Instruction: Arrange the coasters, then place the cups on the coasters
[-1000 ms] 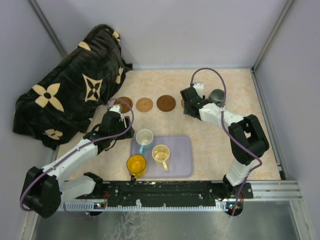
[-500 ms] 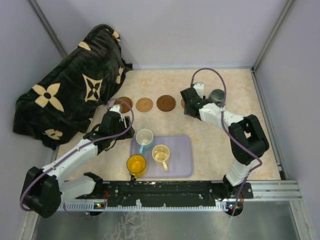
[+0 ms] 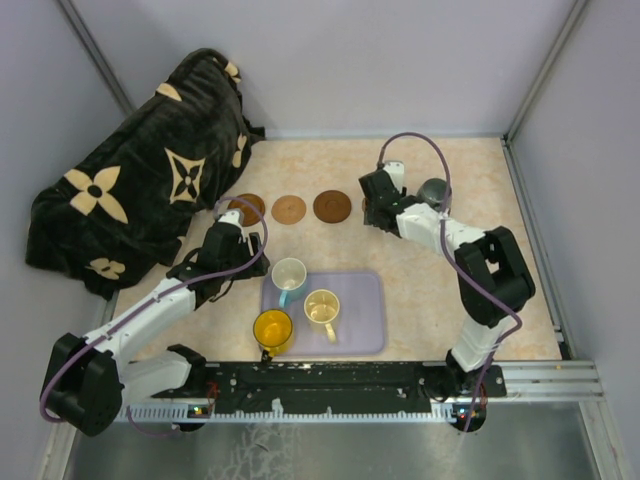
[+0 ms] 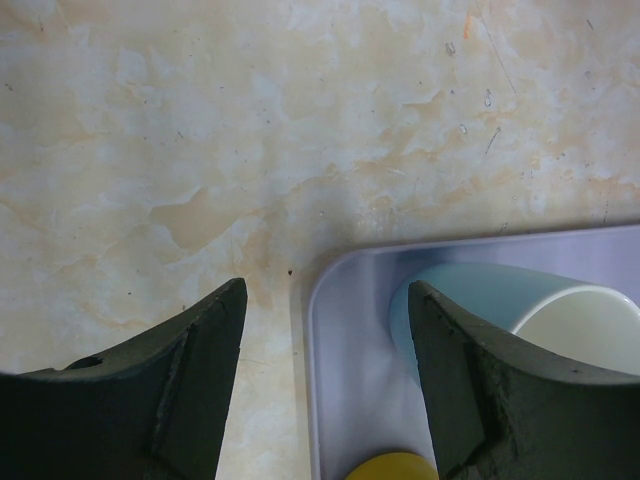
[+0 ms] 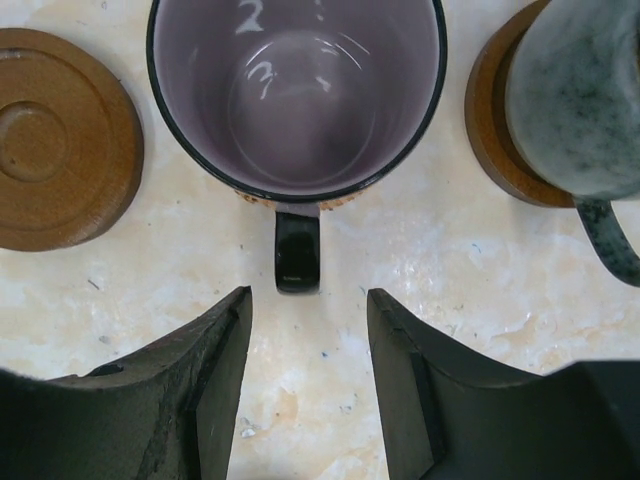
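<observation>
Item 1, left arm [image 3: 150, 310]: stretched low from its near-left base diagonally toward the middle of the surface [image 3: 430, 300], wrist tipped downward. Left pincer [image 4: 326, 290]: jaws parted, nothing between them, poised over the far-left corner of the lavender tray [image 4: 340, 330], one finger [image 4: 190, 390] above bare surface, the other above the tray beside the white and light-blue cup [image 4: 470, 300]. Item 2, right arm [image 3: 490, 275]: rises from its near-right base, elbow folded at the right, forearm running back and leftward to the far row. Right pincer [image 5: 308, 295]: jaws apart and empty, aimed at the mauve cup [image 5: 295, 90], whose dark handle [image 5: 297, 250] points straight at the gap (handle end just short of the tips, not touched). Item 3, coasters [image 3: 289, 209]: three bare in a row across the far part of the surface, one more [image 5: 490, 130] under the grey-green cup [image 5: 580, 90]. The mauve cup stands upright between that one and the nearest bare coaster [image 5: 60, 140], with a thin brown edge [image 5: 335, 201] showing under its near rim. Item 4, tray contents: white and light-blue cup far left, cream cup [image 3: 322, 306] centre, yellow cup [image 3: 272, 328] at the near-left corner, all upright. Item 5: black patterned blanket [image 3: 140, 170], heaped at the far left.
</observation>
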Robot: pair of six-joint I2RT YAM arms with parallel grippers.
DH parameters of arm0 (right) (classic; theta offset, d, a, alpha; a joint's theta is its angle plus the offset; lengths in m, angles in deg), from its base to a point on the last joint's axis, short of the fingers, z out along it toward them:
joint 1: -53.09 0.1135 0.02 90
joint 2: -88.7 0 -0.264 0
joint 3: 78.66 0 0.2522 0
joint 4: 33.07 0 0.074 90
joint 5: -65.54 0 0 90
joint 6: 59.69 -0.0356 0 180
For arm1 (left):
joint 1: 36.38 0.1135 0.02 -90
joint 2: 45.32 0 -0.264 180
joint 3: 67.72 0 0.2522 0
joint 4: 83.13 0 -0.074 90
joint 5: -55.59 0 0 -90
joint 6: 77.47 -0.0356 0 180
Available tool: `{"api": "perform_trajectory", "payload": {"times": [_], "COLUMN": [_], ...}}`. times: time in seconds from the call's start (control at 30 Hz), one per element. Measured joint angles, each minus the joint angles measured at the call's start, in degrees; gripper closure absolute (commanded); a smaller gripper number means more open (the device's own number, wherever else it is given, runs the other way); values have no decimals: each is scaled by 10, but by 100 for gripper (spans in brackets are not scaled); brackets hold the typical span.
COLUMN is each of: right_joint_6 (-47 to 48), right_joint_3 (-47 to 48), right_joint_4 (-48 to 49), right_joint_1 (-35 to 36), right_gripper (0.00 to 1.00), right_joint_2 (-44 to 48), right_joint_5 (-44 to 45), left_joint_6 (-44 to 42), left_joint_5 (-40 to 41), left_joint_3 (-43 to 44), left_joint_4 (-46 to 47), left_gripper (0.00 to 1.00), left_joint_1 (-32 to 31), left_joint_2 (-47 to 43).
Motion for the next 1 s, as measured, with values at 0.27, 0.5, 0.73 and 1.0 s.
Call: {"api": "perform_trajectory", "payload": {"times": [0.27, 0.5, 0.73, 1.0], "right_joint_6": [-1, -1, -1, -2], "right_joint_3": [15, 15, 15, 15], "right_joint_4": [5, 5, 7, 7], "right_joint_1": [-5, -16, -22, -23], "right_gripper": [50, 51, 51, 51], "right_joint_2": [-23, -24, -24, -24], "right_joint_5": [1, 3, 4, 5], "left_joint_6": [0, 0, 0, 0], "left_joint_5": [0, 0, 0, 0], "left_joint_3": [0, -1, -2, -2], "left_joint_4": [0, 0, -1, 0], "left_gripper": [28, 28, 28, 28], "left_joint_1": [0, 0, 0, 0], "left_joint_2": [0, 0, 0, 0]}}
